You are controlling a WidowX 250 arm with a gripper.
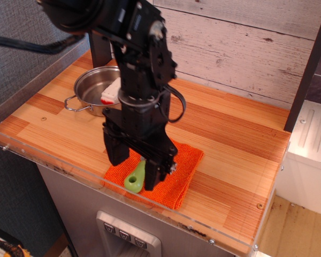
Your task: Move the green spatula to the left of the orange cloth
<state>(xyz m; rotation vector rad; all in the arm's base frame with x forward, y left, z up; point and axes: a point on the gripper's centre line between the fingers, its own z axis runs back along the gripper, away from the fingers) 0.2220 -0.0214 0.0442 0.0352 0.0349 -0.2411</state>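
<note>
The green spatula lies on the orange cloth [185, 167] near the table's front edge. Only its lime-green handle [134, 180] with the hole at its end shows. Its grey head is hidden behind the gripper. My gripper [136, 172] is low over the cloth, open, with one black finger [116, 151] to the left of the handle and the other [160, 170] to the right. The fingers straddle the handle. I cannot tell whether they touch the cloth.
A steel pot [81, 89] with a white and red object [111, 95] inside stands at the back left. A clear acrylic rim [53, 163] runs along the table's front and left edges. A wooden plank wall is behind, and a black post [310, 64] at the right.
</note>
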